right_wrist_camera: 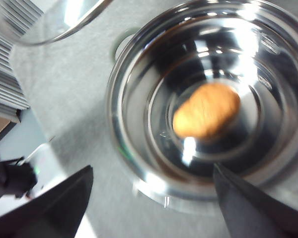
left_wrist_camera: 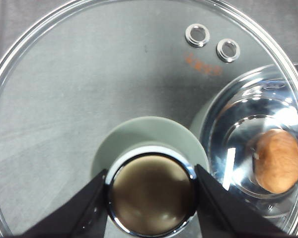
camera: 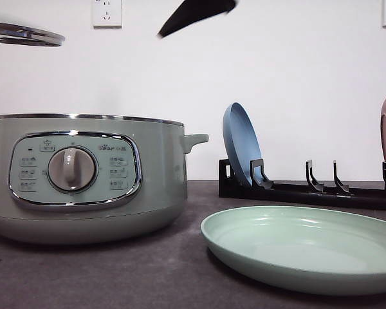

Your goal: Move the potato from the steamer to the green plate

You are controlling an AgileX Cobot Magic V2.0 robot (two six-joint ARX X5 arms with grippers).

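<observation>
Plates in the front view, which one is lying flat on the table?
The green plate, flat on the table in the foreground. The blue plate stands on edge in the black rack behind it.

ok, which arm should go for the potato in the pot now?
Right. The right hand is open and poised above the orange-brown potato lying in the steamer's shiny steel bowl. The left hand is busy, clamped on the glass lid's knob, holding the lid up.

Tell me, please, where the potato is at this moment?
The potato lies alone on the shiny metal floor of the open steamer, seen from above in the right wrist view, while the left gripper holds the glass lid off to the side.
</observation>
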